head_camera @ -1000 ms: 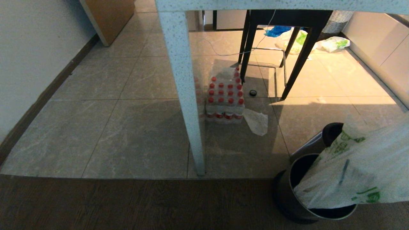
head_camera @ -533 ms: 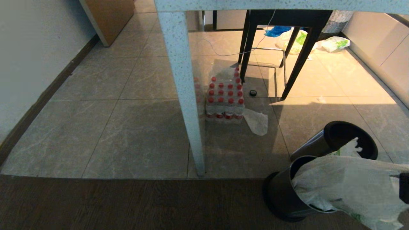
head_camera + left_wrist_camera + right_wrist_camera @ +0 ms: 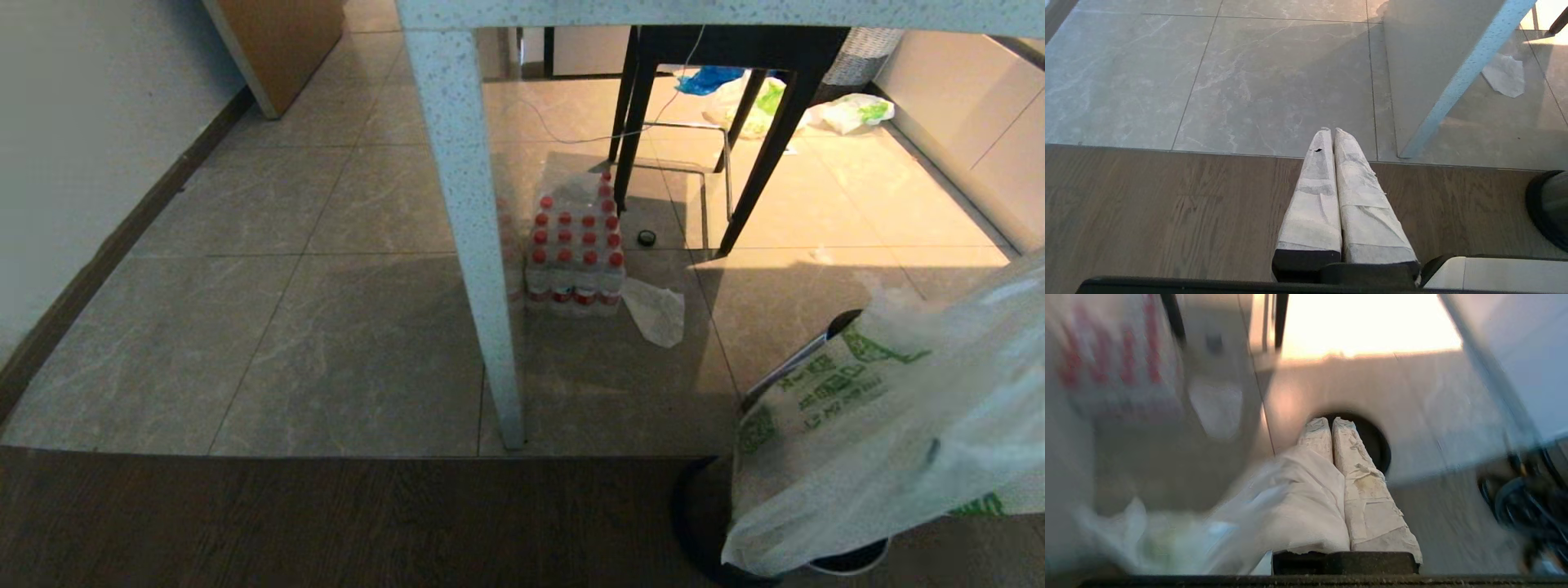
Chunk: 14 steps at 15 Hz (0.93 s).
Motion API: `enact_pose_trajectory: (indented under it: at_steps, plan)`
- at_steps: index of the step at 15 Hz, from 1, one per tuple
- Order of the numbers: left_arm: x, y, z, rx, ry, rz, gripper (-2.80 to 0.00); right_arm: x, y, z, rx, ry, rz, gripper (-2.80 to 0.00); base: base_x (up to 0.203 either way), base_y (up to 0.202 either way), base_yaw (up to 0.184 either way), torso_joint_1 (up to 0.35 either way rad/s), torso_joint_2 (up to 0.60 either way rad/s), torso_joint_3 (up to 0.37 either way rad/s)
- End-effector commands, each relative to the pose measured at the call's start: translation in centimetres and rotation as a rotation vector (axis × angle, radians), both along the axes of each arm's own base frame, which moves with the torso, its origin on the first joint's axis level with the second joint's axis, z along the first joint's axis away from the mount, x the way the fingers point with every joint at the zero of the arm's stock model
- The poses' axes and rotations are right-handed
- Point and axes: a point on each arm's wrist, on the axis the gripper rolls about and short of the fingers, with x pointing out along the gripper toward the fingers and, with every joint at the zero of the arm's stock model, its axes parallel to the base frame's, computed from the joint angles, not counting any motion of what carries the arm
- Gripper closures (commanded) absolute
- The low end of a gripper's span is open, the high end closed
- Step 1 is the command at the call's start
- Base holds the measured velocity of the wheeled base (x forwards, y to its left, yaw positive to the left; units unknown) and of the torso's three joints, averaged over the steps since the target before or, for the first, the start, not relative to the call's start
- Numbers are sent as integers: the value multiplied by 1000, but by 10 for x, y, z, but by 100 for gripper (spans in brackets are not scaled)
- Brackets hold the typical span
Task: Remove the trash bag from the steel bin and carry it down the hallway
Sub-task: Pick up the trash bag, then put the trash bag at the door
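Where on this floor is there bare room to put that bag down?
The widest bare stretch is the grey tiles between the wall and the speckled table leg, plus the wood strip in front. It is crowded right of the leg: a bottle pack, a plastic scrap, dark chair legs, and the steel bin under the trash bag.

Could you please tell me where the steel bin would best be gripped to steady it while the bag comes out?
Probably at the rim of the steel bin, from its open left side. The trash bag drapes over the rest, and the left gripper, shut, hangs free on that side.
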Motion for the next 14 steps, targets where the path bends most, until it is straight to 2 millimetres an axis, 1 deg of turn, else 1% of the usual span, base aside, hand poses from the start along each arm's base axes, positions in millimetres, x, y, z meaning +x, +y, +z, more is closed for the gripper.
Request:
enact_pose_trajectory:
  at_steps: [1, 2, 4, 7, 8, 9, 10, 13, 14]
  plan:
    - [0, 0, 0, 0, -2, 0, 0, -3, 0, -19, -11, 57, -2, 0, 0, 0, 0, 0, 0, 0]
    - [0, 0, 0, 0, -3, 0, 0, -6, -1, -29, -15, 77, -1, 0, 0, 0, 0, 0, 0, 0]
    - [0, 0, 0, 0, -2, 0, 0, -12, -2, -37, -15, 94, 3, 0, 0, 0, 0, 0, 0, 0]
    - [0, 0, 0, 0, -2, 0, 0, -23, -3, -29, -8, 48, 39, 0, 0, 0, 0, 0, 0, 0]
    - [0, 0, 0, 0, -3, 0, 0, -31, -5, -27, -7, 26, 56, 0, 0, 0, 0, 0, 0, 0]
    - [0, 0, 0, 0, -2, 0, 0, -41, -6, -31, -9, 15, 71, 0, 0, 0, 0, 0, 0, 0]
    - [0, 0, 0, 0, -3, 0, 0, -49, -8, -41, -16, 30, 73, 0, 0, 0, 0, 0, 0, 0]
    - [0, 0, 0, 0, -2, 0, 0, -84, -16, -102, -38, 110, 59, 0, 0, 0, 0, 0, 0, 0]
    - [0, 0, 0, 0, -3, 0, 0, -91, -17, -121, -40, 142, 57, 0, 0, 0, 0, 0, 0, 0]
